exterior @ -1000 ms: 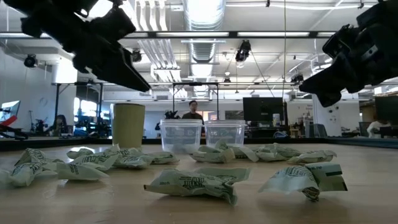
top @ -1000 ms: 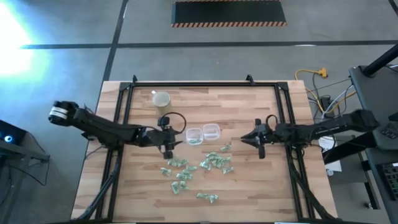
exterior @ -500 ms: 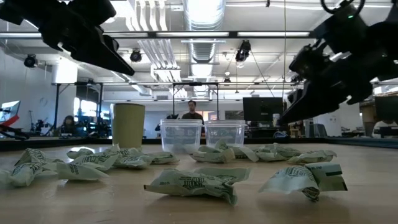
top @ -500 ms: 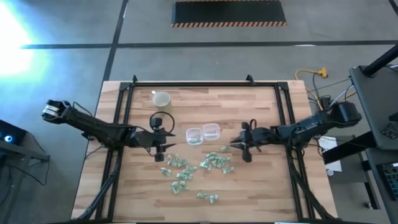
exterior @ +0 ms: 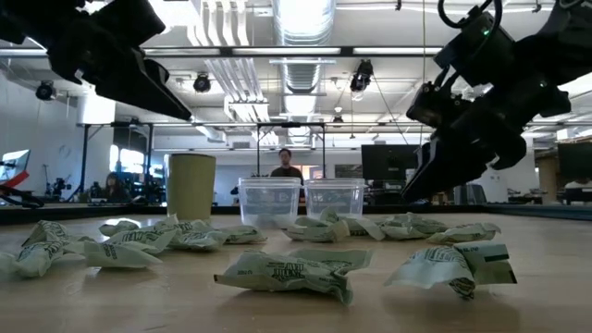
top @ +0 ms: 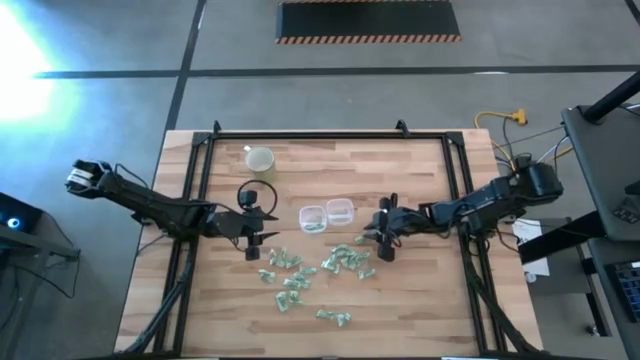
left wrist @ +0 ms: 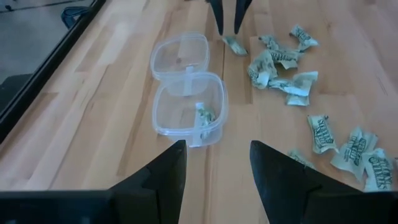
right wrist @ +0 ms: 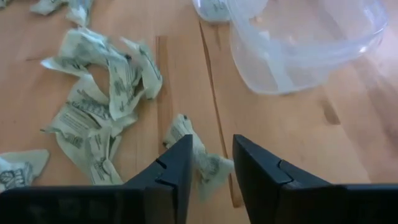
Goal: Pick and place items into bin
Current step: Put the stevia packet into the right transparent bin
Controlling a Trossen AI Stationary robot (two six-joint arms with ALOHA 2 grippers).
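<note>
Although dark print is showing on the crinkly pale green-and-white packets [top: 322,267], none of it is readable. They are lying scattered on the wooden table [top: 420,170], just in front of two clear plastic tubs [top: 326,214], joined side by side, with rounded corners. One packet is sitting inside the tub [left wrist: 189,112] nearer the left arm. A beige cup [top: 259,159] is standing farther back. The right gripper [right wrist: 210,163] is reaching low over a single packet [right wrist: 198,154], its dark fingers slightly parted on either side of it and holding nothing. The left gripper [left wrist: 214,175] is hovering beside the tubs, tilted downward, its jaws open and empty.
</note>
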